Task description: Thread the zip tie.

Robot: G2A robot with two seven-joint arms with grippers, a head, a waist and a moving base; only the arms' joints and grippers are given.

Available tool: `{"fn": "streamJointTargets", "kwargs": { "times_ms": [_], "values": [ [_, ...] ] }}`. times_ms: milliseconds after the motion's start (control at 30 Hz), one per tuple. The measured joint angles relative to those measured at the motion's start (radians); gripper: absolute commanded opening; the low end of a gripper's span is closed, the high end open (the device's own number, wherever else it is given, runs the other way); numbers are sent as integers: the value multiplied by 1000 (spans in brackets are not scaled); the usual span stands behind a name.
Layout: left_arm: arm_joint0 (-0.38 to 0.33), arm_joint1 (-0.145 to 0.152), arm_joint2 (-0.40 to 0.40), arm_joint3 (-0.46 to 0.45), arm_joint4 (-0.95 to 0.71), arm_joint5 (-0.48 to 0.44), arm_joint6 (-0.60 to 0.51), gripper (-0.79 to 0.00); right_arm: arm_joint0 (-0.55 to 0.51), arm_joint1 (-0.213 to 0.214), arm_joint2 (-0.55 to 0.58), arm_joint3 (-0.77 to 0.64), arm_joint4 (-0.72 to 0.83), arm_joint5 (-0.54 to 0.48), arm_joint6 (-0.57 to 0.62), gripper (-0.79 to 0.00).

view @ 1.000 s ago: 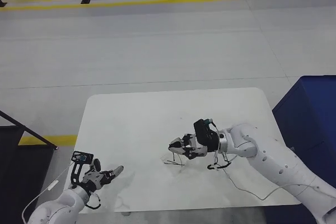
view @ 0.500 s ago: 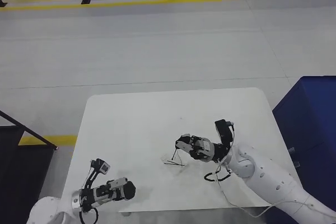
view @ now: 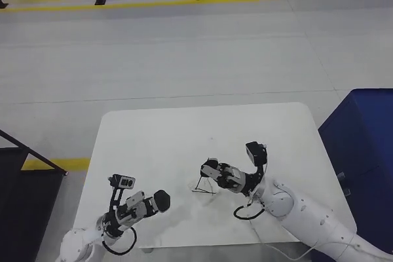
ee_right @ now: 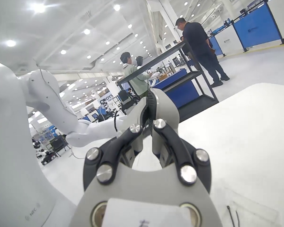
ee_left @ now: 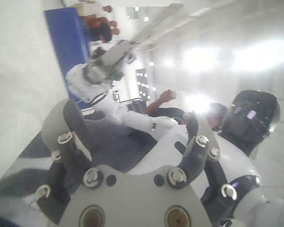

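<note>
Several zip ties (view: 203,188), 2 grippers, 1 white bench (view: 183,131). The ties are thin and dark and sit near the bench middle, just under the right gripper (view: 206,169). They read as a low loop w/ a couple of legs on the surface. One strand rises toward the fingertips; can't tell if it's actually pinched. From the right wrist cam, the right gripper (ee_right: 149,98) has its fingers pressed together w/ ribbed black pads meeting. Two short dark ends of the ties (ee_right: 232,213) lie on the bench (ee_right: 239,131) beside it, cut off at the frame edge.

The left gripper (view: 158,200) hangs over the near left part of the bench, well apart from the ties. Fingers spread wide w/ nothing between them, clear in the left wrist cam (ee_left: 132,116). That cam is blurry; the right arm's gripper is far off in it and hard to make out.

Off the bench: 1 blue panel (view: 373,144) on the robot's right and 1 black rack (view: 13,196) on its left, both cropped.
</note>
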Motion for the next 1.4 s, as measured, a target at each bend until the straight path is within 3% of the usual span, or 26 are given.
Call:
{"fn": "streamJointTargets", "kwargs": {
  "times_ms": [67,167,433,700,733,833,1000,1067,1100,1400],
  "values": [
    [-14,-6,39,13,39,-62,20,0,6,-7,-9,5,63,8,43,-785],
    [-27,-11,82,23,80,-80,45,0,14,-21,-21,9,115,26,91,-785],
    [-49,-20,123,48,189,-164,163,-6,32,-76,-66,50,143,51,145,-785],
    [-47,-19,136,63,237,-161,196,-326,47,-121,-71,101,110,56,155,-785],
    [-48,-19,138,65,240,-159,200,-400,46,-125,-67,105,104,53,155,-785],
    [-49,-18,141,69,246,-153,211,-499,41,-134,-57,109,89,44,157,-785],
    [-49,-17,145,70,249,-152,222,-585,26,-142,-33,116,78,27,157,-785],
    [-47,-16,148,71,250,-154,222,-757,19,-144,-21,119,73,20,157,-785],
    [-46,-16,149,71,250,-155,222,-785,15,-145,-15,120,72,18,157,-785],
    [-44,-13,156,69,257,-157,236,-785,-14,-154,26,114,62,2,183,-785]
  ]
}}
